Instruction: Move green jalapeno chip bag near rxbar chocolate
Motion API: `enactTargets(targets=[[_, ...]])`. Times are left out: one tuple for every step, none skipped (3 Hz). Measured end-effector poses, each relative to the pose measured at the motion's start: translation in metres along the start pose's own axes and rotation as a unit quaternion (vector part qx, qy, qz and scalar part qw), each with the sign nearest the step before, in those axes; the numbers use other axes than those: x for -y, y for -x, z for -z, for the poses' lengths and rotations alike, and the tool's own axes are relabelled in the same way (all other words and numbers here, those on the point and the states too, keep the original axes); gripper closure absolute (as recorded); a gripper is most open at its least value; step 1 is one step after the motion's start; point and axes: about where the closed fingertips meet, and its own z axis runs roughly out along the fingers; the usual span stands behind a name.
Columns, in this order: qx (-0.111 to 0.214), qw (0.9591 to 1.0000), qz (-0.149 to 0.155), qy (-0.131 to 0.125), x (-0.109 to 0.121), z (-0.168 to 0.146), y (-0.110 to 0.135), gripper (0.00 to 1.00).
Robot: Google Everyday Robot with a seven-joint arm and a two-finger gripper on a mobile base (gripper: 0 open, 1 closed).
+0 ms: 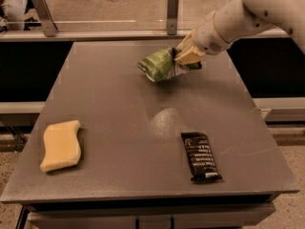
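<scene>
The green jalapeno chip bag (157, 64) is a crinkly green bag held up off the grey table (119, 109) at the far middle. My gripper (183, 62) comes in from the upper right on a white arm and is shut on the bag's right end. The rxbar chocolate (200, 156) is a slim black bar with white text, lying flat near the table's front right, well apart from the bag.
A yellow wavy sponge (60, 145) lies at the front left of the table. A rail with two metal posts (173, 9) runs behind the table's far edge. The table's front and right edges drop off to the floor.
</scene>
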Motion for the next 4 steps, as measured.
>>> enactTargets(targets=[[0.02, 0.9998, 0.005, -0.001, -0.021, 0.034, -0.007, 1.0], [0.034, 0.9994, 0.009, -0.002, -0.056, 0.061, -0.014, 1.0], [0.036, 0.9992, 0.016, 0.004, -0.092, 0.078, -0.019, 1.0], [0.03, 0.9993, 0.022, 0.005, -0.122, 0.093, -0.025, 0.82]])
